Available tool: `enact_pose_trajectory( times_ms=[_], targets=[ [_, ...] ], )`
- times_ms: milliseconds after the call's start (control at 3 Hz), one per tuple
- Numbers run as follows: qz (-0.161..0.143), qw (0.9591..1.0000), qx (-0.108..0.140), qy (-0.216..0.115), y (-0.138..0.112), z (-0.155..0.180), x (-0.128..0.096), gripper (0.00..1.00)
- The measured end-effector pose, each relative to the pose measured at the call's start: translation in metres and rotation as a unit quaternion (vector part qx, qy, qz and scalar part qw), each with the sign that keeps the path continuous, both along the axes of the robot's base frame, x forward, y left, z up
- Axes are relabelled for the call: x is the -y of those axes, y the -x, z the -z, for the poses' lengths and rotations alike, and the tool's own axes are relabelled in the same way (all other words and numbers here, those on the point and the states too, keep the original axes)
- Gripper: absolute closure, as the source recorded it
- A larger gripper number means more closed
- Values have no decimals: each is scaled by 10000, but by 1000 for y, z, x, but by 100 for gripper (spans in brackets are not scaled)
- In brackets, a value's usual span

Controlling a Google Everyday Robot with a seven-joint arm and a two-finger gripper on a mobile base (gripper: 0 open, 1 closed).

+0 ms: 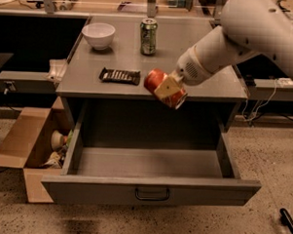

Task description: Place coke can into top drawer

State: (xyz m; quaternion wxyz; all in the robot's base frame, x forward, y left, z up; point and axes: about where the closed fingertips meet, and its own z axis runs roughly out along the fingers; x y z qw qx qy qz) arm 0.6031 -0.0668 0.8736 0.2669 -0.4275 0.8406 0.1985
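Red coke can [153, 81] sits tilted in your gripper [167, 88], which is clamped on it at the cabinet [206, 90] front edge, up above the open top drawer [150, 190].

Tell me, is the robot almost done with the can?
About halfway. The drawer is already open. The gripper holds the can, tilted, in the air by the counter's front edge. Left to do: lower it into the drawer and let go.

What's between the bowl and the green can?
Only bare grey tabletop, per the camera view. The gripper holds the red-orange coke can by its front edge.
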Motion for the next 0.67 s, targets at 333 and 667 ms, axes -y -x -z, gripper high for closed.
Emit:
enact_pose_trajectory(
  times_ms=[333, 667],
  targets=[
    [-763, 9961, -256, 372, 52, 41, -18, 100],
    [-855, 9948, -353, 417, 59, 52, -21, 100]
  ],
)
